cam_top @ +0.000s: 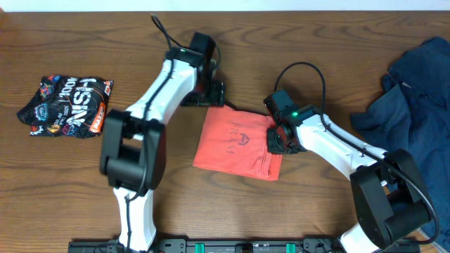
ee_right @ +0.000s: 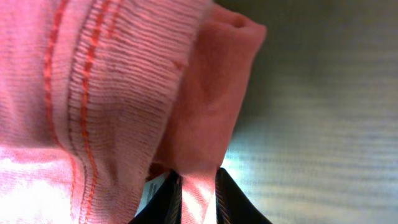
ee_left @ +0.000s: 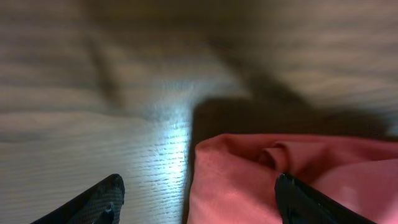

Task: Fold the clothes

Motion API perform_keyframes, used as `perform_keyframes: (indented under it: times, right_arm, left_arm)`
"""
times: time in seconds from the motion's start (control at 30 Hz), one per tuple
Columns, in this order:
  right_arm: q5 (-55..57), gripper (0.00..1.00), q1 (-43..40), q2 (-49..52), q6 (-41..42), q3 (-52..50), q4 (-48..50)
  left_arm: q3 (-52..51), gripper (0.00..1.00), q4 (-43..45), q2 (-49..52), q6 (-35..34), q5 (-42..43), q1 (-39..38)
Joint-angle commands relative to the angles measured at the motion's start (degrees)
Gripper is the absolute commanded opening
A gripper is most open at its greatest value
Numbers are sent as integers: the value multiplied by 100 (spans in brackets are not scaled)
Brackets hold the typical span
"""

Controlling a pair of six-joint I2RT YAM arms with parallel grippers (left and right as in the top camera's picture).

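Wooden table [cam_top: 70, 183], left hand [ee_left: 199, 193] apart at coral T-shirt [cam_top: 232, 144], right hand [ee_right: 198, 199] clamped on its edge

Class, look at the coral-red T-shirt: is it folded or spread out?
Folded. The coral-red T-shirt lies as a compact rectangle, no sleeves showing; the right wrist view shows layered fabric edges.

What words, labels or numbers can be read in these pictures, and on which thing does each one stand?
"HSIN" (large white letters, turned, reading uncertain): on the black bundle at the far left.
Smaller white and orange lettering on the same bundle: too small to read.
Dark print on the coral-red T-shirt: faint marks only, not readable.
Navy garment: no text visible.
Both wrist views: no text.
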Motion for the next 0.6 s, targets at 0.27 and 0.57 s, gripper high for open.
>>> perform_keyframes:
  times: [0.27,0.57]
  right_arm:
    - [660,13,-675,87,-1016,-28,1115]
    - [-205,19,-1287,-87,-1727,450,361]
  left_arm:
    - [-96,79,-1805,363,9,-96,-39]
    - [-79,83,-2573,234,-933,-98,-28]
